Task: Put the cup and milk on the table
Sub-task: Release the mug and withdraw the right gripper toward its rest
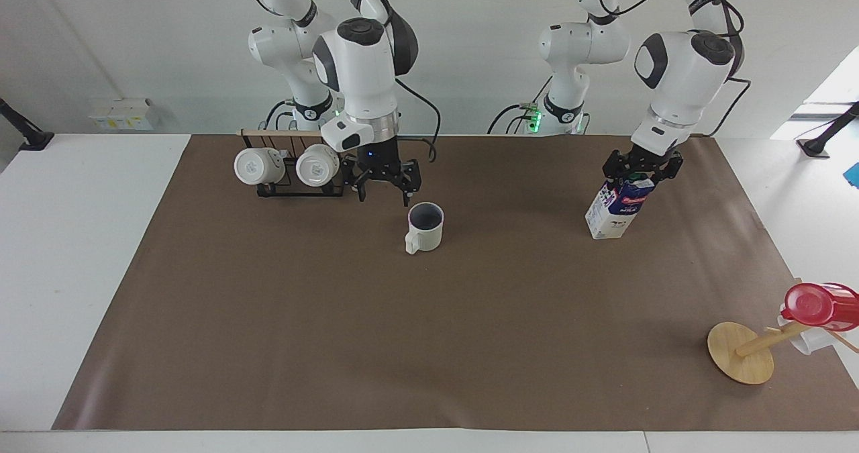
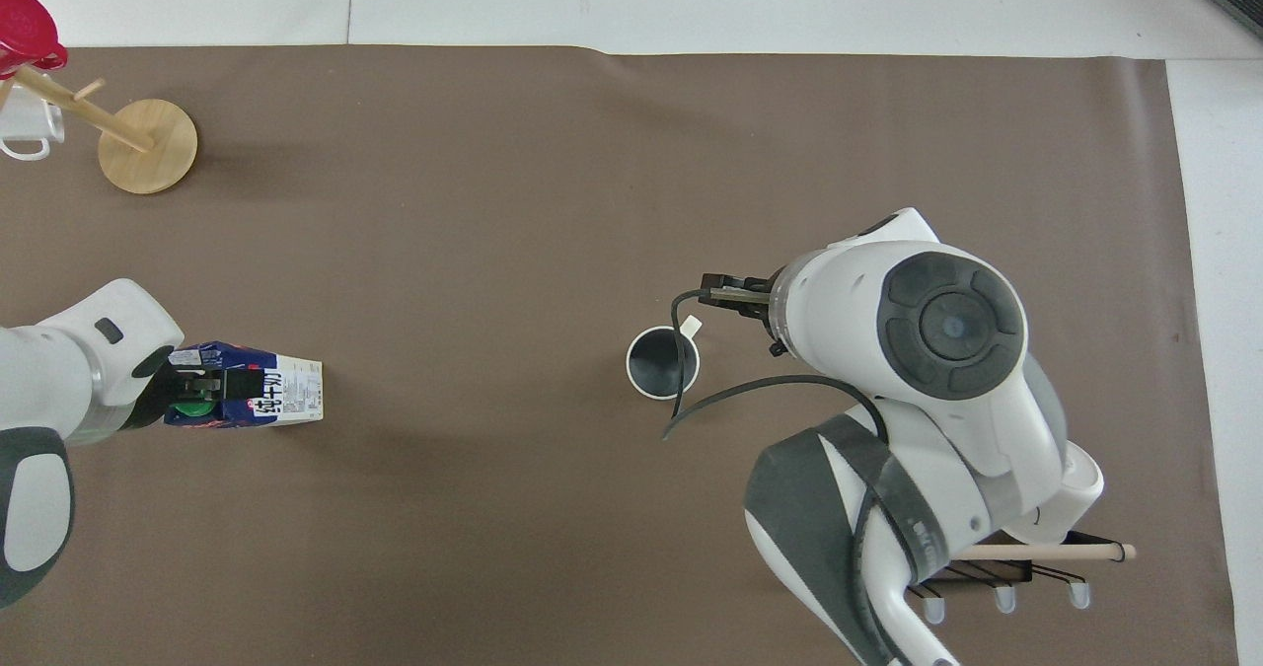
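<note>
The right gripper (image 1: 384,186) is held released above the paper-covered table (image 1: 60,252), clear of the cup (image 1: 425,227) below it; the left gripper (image 1: 637,169) is spread over the upright milk (image 1: 617,206) top

bright, even light from above; soft faint shadows lie on the brown paper sheet (image 1: 429,319) beside the wooden disc (image 1: 738,352). both views sharp, no glare.
</note>
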You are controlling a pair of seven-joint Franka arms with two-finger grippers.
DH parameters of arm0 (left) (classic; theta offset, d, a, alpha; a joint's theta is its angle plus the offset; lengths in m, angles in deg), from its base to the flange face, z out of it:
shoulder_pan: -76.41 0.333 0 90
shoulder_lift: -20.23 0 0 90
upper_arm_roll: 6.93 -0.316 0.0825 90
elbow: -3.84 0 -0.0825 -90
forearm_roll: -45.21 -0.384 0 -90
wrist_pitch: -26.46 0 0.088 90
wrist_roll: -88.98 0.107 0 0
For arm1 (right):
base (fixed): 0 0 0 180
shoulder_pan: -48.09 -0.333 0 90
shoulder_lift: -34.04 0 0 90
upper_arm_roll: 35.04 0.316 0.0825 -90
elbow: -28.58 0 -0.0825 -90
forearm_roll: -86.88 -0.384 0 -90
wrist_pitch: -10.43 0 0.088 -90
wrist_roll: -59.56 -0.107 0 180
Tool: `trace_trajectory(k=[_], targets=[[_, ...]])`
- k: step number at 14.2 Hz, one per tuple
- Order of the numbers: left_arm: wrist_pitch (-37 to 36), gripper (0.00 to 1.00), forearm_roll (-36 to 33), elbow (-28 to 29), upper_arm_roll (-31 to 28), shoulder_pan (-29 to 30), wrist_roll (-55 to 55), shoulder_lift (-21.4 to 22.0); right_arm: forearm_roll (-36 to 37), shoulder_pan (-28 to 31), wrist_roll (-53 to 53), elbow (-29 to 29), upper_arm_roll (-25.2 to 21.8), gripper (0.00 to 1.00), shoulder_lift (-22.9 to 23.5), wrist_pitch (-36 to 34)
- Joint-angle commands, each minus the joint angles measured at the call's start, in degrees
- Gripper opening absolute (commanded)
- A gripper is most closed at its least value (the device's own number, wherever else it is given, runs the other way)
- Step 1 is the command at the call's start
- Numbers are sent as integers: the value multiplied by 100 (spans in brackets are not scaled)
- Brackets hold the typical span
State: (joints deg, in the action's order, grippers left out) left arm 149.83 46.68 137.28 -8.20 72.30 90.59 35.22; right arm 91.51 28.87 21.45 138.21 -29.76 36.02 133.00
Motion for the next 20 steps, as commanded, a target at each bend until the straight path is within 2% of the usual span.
trace_trajectory(k=[1, 4, 5, 7, 10, 12, 14, 20], targets=[[135, 90, -103, 165, -23, -64, 24, 144, 11, 409, 557, 75, 34, 100, -303, -285], [117, 63, -103, 165, -23, -116, 67, 144, -541, 856, 1207, 75, 17, 100, -540, -584], [99, 58, -103, 165, -23, -117, 68, 144, -569, 1006, 1374, 75, 8, 100, -610, -733], [73, 56, -103, 139, -23, -125, 68, 144, -569, 1331, 1840, 75, 8, 100, -742, -980], [-23, 48, -103, 112, -23, -117, 59, 144, -569, 1692, 1982, 75, -1, 100, -848, -1244], [-33, 48, -103, 103, -23, -99, 50, 144, -569, 1737, 2035, -3, -27, 100, -848, -1244], [-41, 40, -103, 51, -23, -90, 50, 144, -552, 1737, 1974, -240, -27, 100, -813, -1244], [-419, 36, -103, -467, 117, -143, -415, 83, -464, 1746, 1974, -785, -123, 100, -840, -1481]])
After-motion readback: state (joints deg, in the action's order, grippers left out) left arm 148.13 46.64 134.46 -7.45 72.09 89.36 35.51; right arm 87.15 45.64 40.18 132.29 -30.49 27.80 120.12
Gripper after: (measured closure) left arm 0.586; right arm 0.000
